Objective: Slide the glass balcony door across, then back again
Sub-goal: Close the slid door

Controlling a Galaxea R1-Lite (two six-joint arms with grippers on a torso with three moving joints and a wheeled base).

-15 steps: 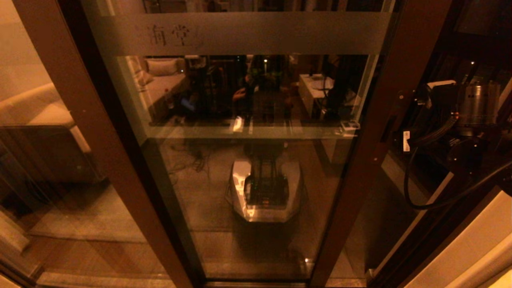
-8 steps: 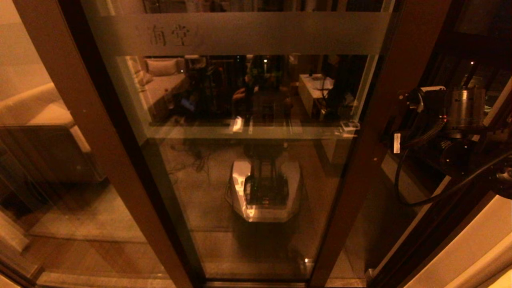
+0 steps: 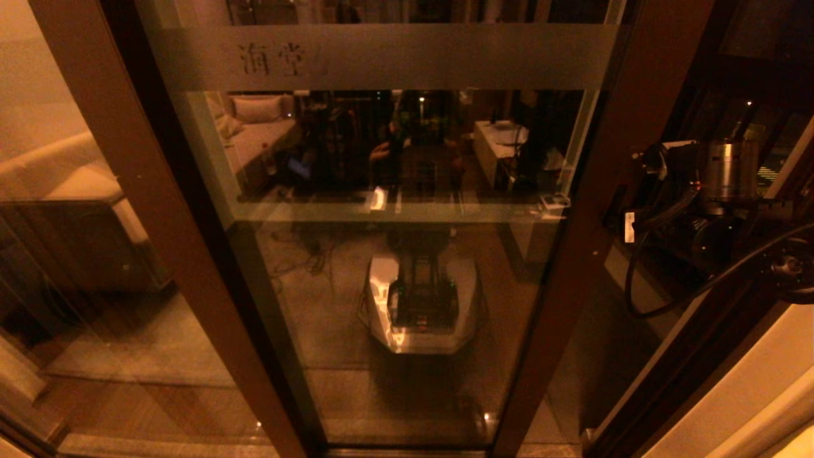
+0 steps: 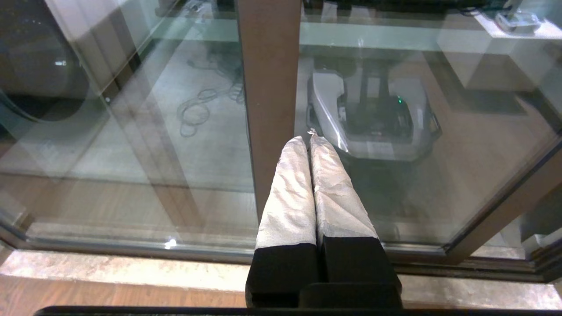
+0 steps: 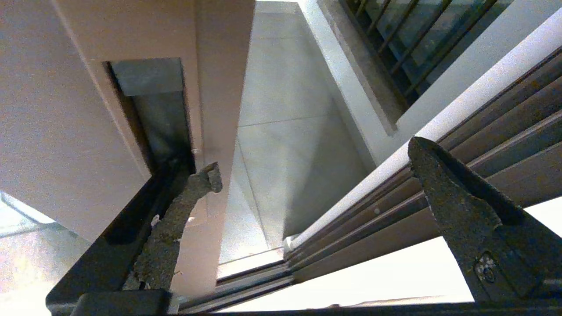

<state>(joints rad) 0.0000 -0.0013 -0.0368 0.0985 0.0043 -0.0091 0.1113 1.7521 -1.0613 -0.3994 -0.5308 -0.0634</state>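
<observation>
Door (image 3: 407, 254) fills the middle of the head view: clear glass in a dark brown frame, with a frosted band (image 3: 394, 56) across the top bearing faint characters near its left end. Its right stile (image 3: 591, 210) runs down and leftward to the floor track. The glass reflects the robot's base and a dim room.

Right gripper (image 3: 626, 216) sits at the door's right stile, about mid-height, with the arm and its cables just to the right of it. In the right wrist view the gripper (image 5: 316, 158) has its jaws wide. One finger (image 5: 175, 219) lies against the stile beside the recessed handle (image 5: 153, 114); the other finger (image 5: 456, 202) stands well apart over the grooved jamb (image 5: 395, 206). Contact with the handle recess looks likely, but I cannot tell for certain. Between stile and jamb a gap shows pale balcony floor (image 5: 281, 109) and railing bars.

Left gripper (image 4: 309, 140) appears only in its own wrist view: jaws closed together, holding nothing, wrapped fingers (image 4: 290, 193) pointing at a brown stile (image 4: 270, 87) and the glass low down, near the floor track (image 4: 131, 250).
</observation>
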